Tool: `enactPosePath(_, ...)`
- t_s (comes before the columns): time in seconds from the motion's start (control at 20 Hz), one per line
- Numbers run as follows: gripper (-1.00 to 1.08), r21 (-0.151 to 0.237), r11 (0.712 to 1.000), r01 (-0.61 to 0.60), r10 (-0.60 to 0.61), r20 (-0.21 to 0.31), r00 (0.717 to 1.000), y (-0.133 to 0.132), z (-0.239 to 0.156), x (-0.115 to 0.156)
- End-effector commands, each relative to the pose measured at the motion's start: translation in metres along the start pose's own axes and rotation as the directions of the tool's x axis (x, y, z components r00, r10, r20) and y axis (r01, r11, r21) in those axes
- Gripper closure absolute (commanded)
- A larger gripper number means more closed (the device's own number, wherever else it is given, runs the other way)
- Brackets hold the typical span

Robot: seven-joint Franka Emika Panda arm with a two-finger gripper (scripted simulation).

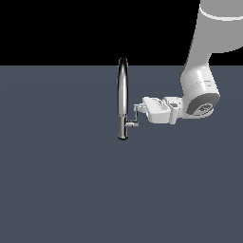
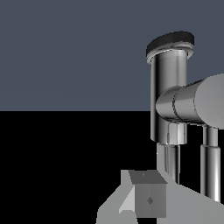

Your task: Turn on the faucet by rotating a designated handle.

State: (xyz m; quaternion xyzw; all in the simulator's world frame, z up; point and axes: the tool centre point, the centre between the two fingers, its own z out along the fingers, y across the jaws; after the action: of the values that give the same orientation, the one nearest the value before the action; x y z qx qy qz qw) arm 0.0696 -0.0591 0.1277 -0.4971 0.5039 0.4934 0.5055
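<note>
Faucet: we see one faucet [image 1: 123, 97] upright mid-surface [image 1: 57, 180]
Handle: one handle [image 1: 134, 118] juts toward the exterior view's right, low by the base
Gripper: our gripper [image 1: 137, 108] reaches sideways onto the handle's upright tip, probably to push it round; whether it is clamped, we cannot tell

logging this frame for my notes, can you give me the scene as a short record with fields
surface: flat grey-blue floor, black background
faucet: tall chrome faucet, upright, arched spout, short base
handle: small L-shaped chrome handle, low on the faucet, sticking out toward the exterior view's right
arm: white robot arm reaching in from the exterior view's right
gripper: gripper horizontal, fingertips at the handle's upright tip
contact: cannot tell if touching
jaw state: cannot tell
</note>
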Motion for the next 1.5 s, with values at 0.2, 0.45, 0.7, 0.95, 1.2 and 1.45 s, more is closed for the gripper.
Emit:
enactPosePath(0.2, 1.08, 0.002, 1.0, -0.001, 0.001, 0.001, 1.0, 0.004, 0.0, -0.001)
enactPosePath(0.45, 1.08, 0.002, 1.0, 0.0, 0.0, 0.002, 1.0, 0.016, 0.0, -0.004)
enactPosePath(0.7, 1.08, 0.002, 1.0, 0.0, 0.0, 0.002, 1.0, 0.028, 0.001, -0.007)
enactPosePath(0.95, 1.08, 0.002, 1.0, 0.0, 0.0, 0.002, 1.0, 0.041, 0.001, -0.011)
enactPosePath(1.2, 1.08, -0.001, 1.0, 0.002, -0.002, 0.002, 1.0, 0.045, 0.007, -0.008)
enactPosePath(1.45, 1.08, 0.0, 1.0, 0.001, -0.001, 0.002, 1.0, 0.063, 0.004, 0.0)
